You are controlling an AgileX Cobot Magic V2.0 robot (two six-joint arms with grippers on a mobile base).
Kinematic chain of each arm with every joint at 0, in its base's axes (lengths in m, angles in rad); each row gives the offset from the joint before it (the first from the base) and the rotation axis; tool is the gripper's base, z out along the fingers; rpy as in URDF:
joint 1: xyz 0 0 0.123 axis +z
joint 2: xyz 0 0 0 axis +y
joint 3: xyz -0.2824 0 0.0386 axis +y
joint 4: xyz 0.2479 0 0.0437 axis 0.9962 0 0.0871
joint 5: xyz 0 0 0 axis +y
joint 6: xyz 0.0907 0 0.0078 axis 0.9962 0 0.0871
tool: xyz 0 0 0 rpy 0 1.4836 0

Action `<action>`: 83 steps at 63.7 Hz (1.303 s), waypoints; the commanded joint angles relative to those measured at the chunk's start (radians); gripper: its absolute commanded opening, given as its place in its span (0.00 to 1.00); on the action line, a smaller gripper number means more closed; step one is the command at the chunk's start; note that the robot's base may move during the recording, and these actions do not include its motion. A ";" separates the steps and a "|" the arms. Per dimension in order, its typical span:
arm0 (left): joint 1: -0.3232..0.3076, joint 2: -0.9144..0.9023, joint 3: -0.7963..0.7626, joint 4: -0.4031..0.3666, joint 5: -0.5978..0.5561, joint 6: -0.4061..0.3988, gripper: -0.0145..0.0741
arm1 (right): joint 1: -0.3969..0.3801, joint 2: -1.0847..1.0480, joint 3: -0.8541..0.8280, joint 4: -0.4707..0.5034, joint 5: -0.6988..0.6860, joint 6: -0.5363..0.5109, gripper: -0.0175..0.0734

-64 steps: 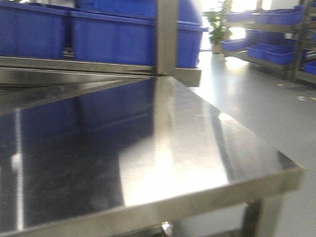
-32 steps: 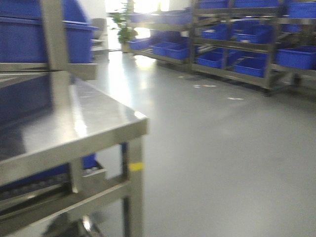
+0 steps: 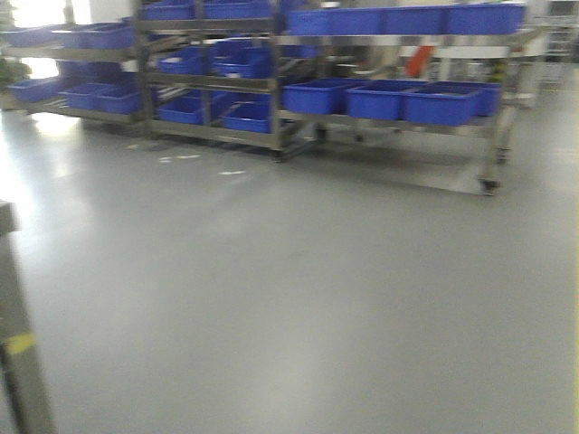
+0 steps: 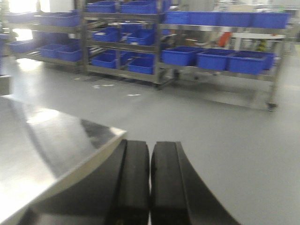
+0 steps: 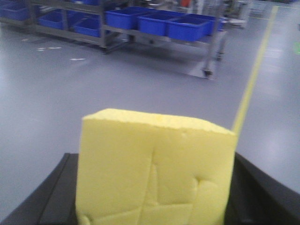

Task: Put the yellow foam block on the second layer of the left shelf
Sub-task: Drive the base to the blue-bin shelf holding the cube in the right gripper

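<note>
The yellow foam block fills the lower middle of the right wrist view, creased on its front face. My right gripper is shut on it, one black finger on each side. My left gripper is shut and empty, its two black pads pressed together beside the corner of a steel table. Neither gripper nor the block shows in the front view. Steel shelves with blue bins stand across the floor.
Grey floor lies open ahead. Wheeled steel racks hold several blue bins at the far side, also in the left wrist view and right wrist view. A table leg with a yellow mark is at the front view's left edge. A yellow floor line runs right.
The front view has swung right: the steel table top that filled it has slid out to the left, and the open floor and far racks have come into view.
</note>
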 commanded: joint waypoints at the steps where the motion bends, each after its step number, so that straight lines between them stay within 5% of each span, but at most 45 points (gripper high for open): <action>1: 0.000 -0.011 0.028 -0.007 -0.084 -0.004 0.32 | -0.006 -0.006 -0.029 -0.016 -0.091 -0.008 0.55; 83: 0.000 -0.011 0.028 -0.007 -0.084 -0.004 0.32 | -0.007 -0.006 -0.029 -0.016 -0.091 -0.008 0.55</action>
